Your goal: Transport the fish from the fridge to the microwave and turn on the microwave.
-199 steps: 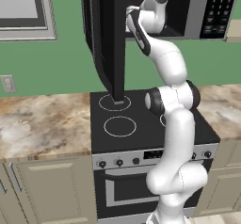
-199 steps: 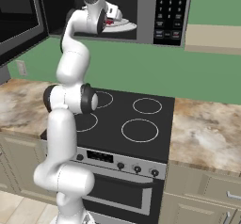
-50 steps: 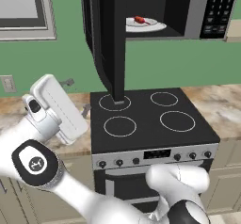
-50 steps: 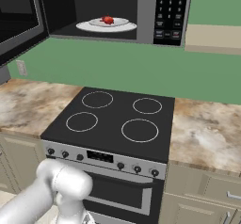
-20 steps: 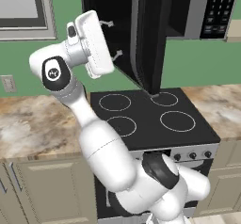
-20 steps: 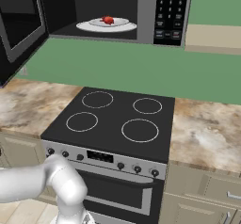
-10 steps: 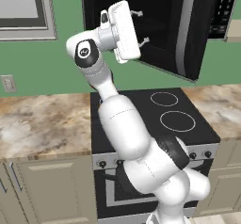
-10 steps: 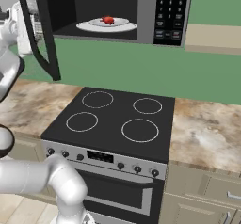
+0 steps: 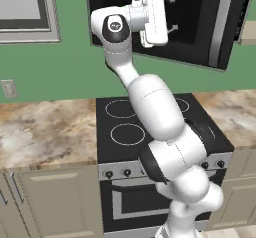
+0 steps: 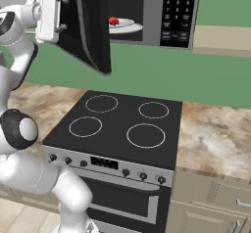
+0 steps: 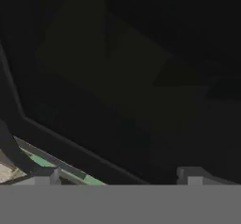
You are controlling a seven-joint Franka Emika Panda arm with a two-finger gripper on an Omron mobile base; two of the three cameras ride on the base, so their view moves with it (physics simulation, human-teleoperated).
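The microwave hangs above the stove, with its keypad at the right. Inside it the small red fish lies on a white plate. The dark glass microwave door stands partly swung out to the left. My gripper is raised against the door's outer face and is open with nothing between its fingers. From the other side, the gripper faces the door. In the hand view the gripper is right up against dark glass. The fridge is out of view.
A black four-ring stove with front knobs sits below the microwave. Marble counter runs to its right and counter to its left. A pale cabinet juts out right of the microwave. A framed window is at the far left.
My arm has swung up and to the right against the microwave door. The door has turned from wide open to partly shut. The gripper stays open.
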